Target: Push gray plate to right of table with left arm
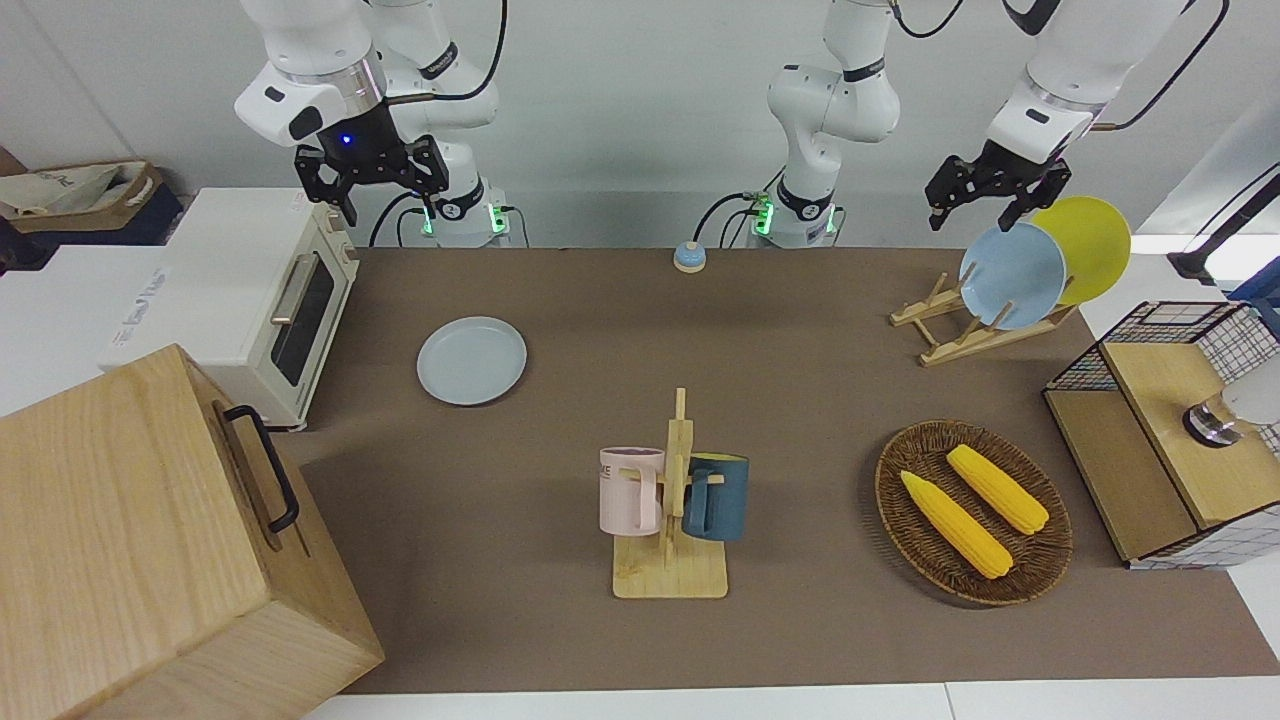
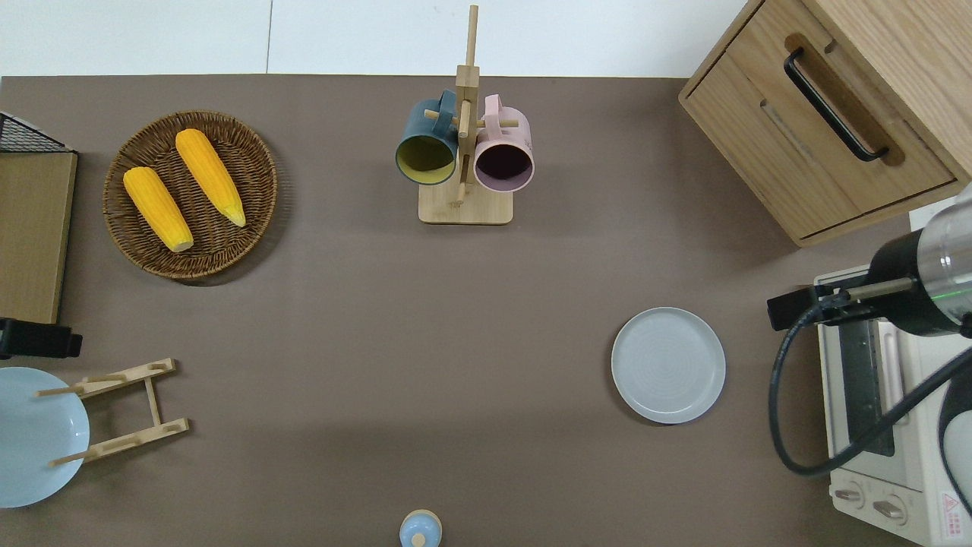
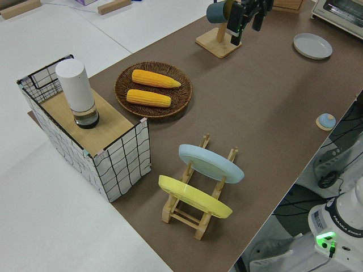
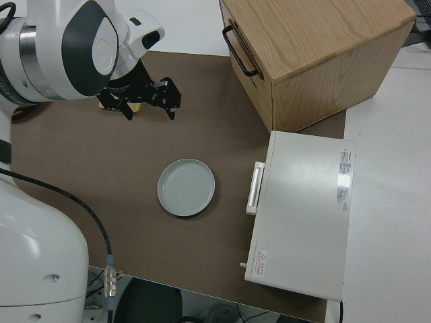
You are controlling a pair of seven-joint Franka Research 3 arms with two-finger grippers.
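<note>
Currently: gray plate [image 1: 471,360] flat, face up, on counter [image 1: 800,400]; left gripper [image 1: 982,201] fingers spread, empty; right arm parked.

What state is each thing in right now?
gray plate: flat on the table, untouched.
left tool: open, empty, raised by the dish rack.
right tool: open, arm parked.
oven door: shut.
cabinet drawer: shut.
pink mug, dark blue mug: hanging on the stand.
sky-blue plate: leaning in the dish rack.

Front faces robots; overhead straight down; both share table [image 1: 560,330].
</note>
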